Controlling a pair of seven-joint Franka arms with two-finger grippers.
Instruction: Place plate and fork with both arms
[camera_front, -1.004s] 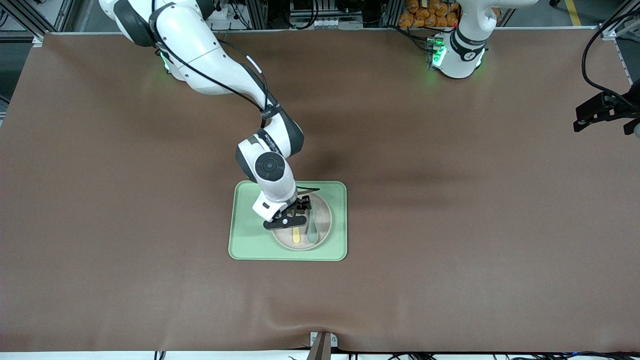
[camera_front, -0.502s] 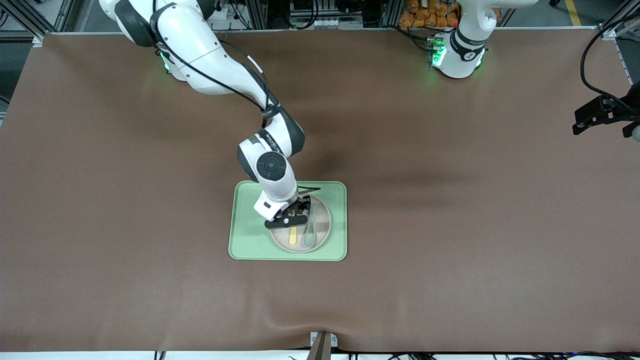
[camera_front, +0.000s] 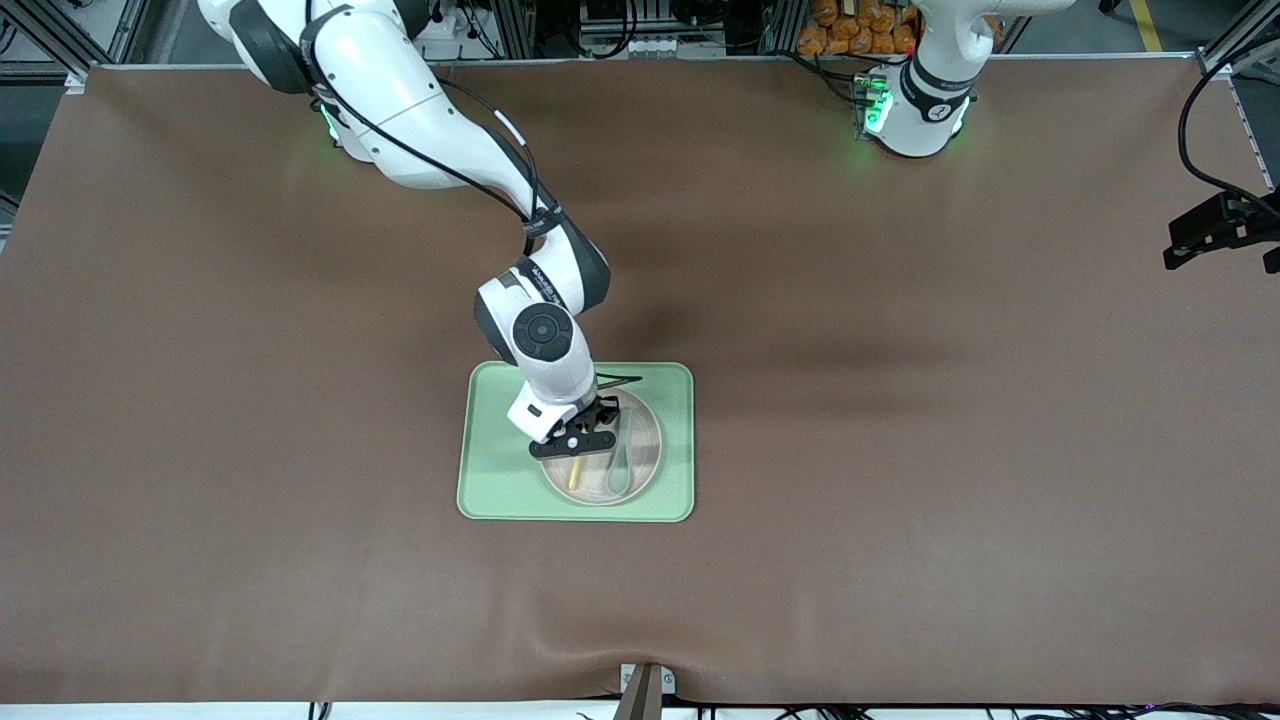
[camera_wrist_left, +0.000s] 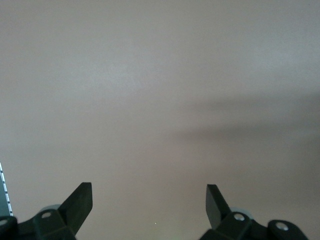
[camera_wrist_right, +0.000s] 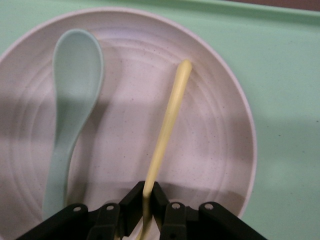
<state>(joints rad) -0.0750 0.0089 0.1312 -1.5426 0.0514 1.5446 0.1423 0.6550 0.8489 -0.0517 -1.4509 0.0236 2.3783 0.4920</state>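
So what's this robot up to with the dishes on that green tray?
The right arm's hand has closed on a pale-yellow fork over a speckled plate. The fork's free end tilts down toward the plate. A grey-green spoon lies in the plate beside it, and the plate sits on the green tray. The left arm's hand waits open over bare table at its own end.

Brown table covering (camera_front: 900, 480) across nearly the whole front view, softly shadowed near the middle, slightly rippled along the lower edge; aluminium framing (camera_front: 60, 30) at the upper left corner; tangled black cables (camera_front: 610, 20) along the top centre; orange items (camera_front: 850, 25) stacked at the top, right of centre; yellow floor line (camera_front: 1146, 25) at the upper right.
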